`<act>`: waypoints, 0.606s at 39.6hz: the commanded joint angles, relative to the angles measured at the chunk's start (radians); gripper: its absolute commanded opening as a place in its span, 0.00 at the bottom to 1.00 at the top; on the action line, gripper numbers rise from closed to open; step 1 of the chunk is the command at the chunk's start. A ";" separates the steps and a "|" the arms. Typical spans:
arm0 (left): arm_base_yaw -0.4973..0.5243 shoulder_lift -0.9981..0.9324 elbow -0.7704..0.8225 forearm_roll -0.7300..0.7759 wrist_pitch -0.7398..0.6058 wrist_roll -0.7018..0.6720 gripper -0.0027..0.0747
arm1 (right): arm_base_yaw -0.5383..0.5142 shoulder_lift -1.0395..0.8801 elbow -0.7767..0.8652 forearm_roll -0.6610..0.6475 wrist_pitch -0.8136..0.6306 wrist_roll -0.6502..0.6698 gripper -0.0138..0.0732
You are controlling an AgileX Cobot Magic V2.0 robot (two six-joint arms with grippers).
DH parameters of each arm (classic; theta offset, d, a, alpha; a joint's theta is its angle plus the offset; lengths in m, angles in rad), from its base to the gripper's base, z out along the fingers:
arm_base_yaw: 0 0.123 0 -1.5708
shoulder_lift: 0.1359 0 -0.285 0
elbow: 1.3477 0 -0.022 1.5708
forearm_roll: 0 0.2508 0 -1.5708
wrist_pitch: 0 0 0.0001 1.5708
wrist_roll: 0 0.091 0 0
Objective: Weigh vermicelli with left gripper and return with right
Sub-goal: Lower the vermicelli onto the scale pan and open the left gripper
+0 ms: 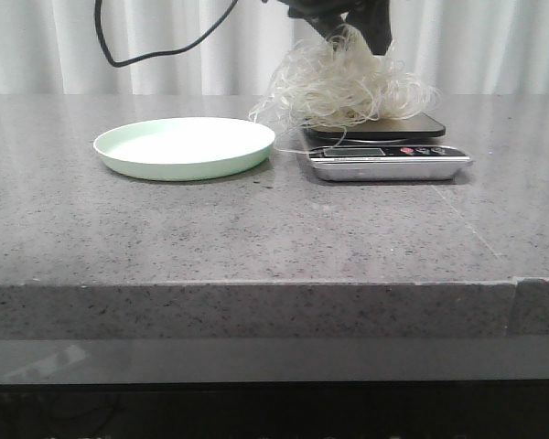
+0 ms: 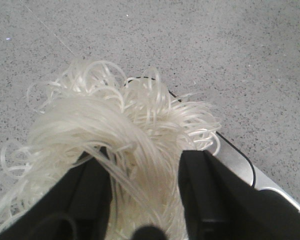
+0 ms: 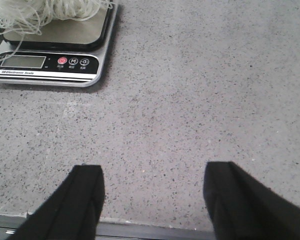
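Observation:
The vermicelli (image 1: 348, 87) is a fluffy whitish clump whose bottom touches the dark platform of the silver kitchen scale (image 1: 389, 163). My left gripper (image 1: 348, 27) comes down from above and is shut on the clump's top. In the left wrist view the strands (image 2: 120, 125) fill the gap between the black fingers, around the gripper (image 2: 145, 165), and the scale's edge (image 2: 240, 167) shows beside them. My right gripper (image 3: 152, 175) is open and empty over bare counter, to the right of the scale (image 3: 55, 62). The vermicelli (image 3: 40, 10) shows on the platform there.
An empty pale green plate (image 1: 183, 146) sits just left of the scale. A black cable (image 1: 119, 59) hangs at the back left. The counter's front edge (image 3: 140, 227) lies just under my right fingers. White curtains stand behind the table.

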 commanded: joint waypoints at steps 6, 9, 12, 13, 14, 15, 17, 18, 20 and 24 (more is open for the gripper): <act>-0.008 -0.067 -0.042 -0.013 -0.036 0.003 0.69 | -0.007 0.014 -0.031 -0.002 -0.061 -0.012 0.79; -0.008 -0.072 -0.070 -0.001 -0.008 0.003 0.69 | -0.007 0.014 -0.031 -0.002 -0.061 -0.012 0.79; -0.008 -0.086 -0.108 0.024 0.029 0.003 0.69 | -0.007 0.014 -0.031 -0.002 -0.061 -0.012 0.79; -0.008 -0.090 -0.126 0.034 0.045 0.003 0.69 | -0.007 0.014 -0.031 -0.002 -0.061 -0.012 0.79; -0.008 -0.098 -0.144 0.041 0.064 0.003 0.69 | -0.007 0.014 -0.031 -0.002 -0.061 -0.012 0.79; -0.008 -0.103 -0.158 0.046 0.078 0.003 0.69 | -0.007 0.014 -0.031 -0.002 -0.061 -0.012 0.79; -0.008 -0.120 -0.192 0.055 0.114 0.003 0.69 | -0.007 0.014 -0.031 -0.002 -0.061 -0.012 0.79; -0.008 -0.127 -0.205 0.062 0.132 0.003 0.68 | -0.007 0.014 -0.031 -0.002 -0.061 -0.012 0.79; -0.008 -0.149 -0.234 0.071 0.172 0.003 0.68 | -0.007 0.014 -0.031 -0.002 -0.061 -0.012 0.79; -0.008 -0.198 -0.272 0.075 0.255 -0.001 0.68 | -0.007 0.014 -0.031 -0.002 -0.061 -0.012 0.79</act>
